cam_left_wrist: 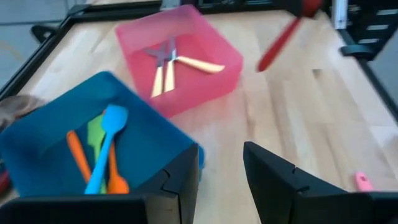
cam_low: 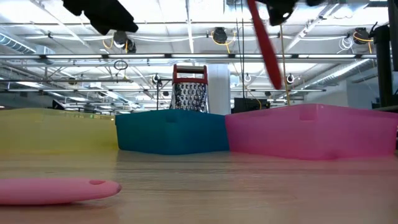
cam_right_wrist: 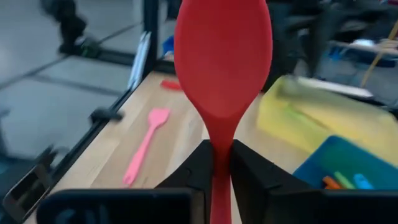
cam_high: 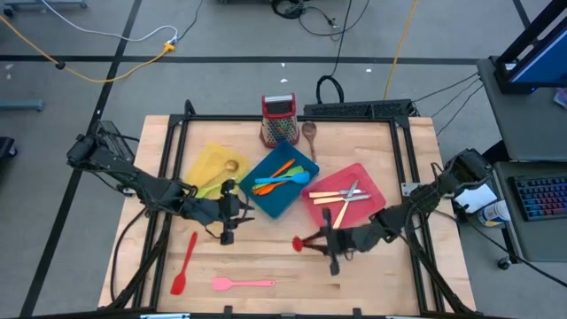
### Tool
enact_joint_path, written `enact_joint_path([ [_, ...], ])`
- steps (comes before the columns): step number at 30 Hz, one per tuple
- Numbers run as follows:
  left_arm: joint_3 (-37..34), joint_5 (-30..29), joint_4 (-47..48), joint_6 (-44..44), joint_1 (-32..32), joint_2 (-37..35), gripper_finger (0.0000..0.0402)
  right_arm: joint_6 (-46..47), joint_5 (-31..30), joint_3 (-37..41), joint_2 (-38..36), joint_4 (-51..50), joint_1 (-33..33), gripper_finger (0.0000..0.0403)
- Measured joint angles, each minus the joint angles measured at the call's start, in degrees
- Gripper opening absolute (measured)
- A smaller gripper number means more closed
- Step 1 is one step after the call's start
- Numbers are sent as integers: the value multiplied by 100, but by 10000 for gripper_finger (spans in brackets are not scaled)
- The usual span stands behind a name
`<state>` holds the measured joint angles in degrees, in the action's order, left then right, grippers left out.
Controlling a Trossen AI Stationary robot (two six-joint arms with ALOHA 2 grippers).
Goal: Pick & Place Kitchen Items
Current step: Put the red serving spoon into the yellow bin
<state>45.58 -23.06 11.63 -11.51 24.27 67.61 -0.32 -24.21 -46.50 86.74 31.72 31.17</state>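
Holding a red spoon (cam_right_wrist: 222, 74) by its slim handle, the right gripper (cam_right_wrist: 221, 163) is clamped shut — slippage risk; left gripper (cam_left_wrist: 221, 171) hangs part-open, empty.

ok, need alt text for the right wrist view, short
The right gripper has its jaws shut on the handle of a red spoon, whose bowl fills the middle of the picture. Beyond it, a pink spatula lies on the wooden table, with a yellow tray and a blue tray to one side.
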Motion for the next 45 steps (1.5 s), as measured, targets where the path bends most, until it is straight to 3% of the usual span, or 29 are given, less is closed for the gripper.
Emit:
enact_joint_path([
  [8,0,-23,-869,403,197,558,131,-67,18,2,167,1139,-580,35],
  [15,-4,-373,-2272,799,162,1250,131,-237,22,2,325,2006,-877,30],
  [24,-1,-403,-3967,966,-124,1911,131,-231,43,0,319,2090,-1092,35],
  [34,0,103,-4962,818,-551,2517,131,-384,46,0,321,2077,-1092,37],
  [45,0,246,-5482,741,-782,2600,131,-409,36,0,321,2074,-1097,37],
])
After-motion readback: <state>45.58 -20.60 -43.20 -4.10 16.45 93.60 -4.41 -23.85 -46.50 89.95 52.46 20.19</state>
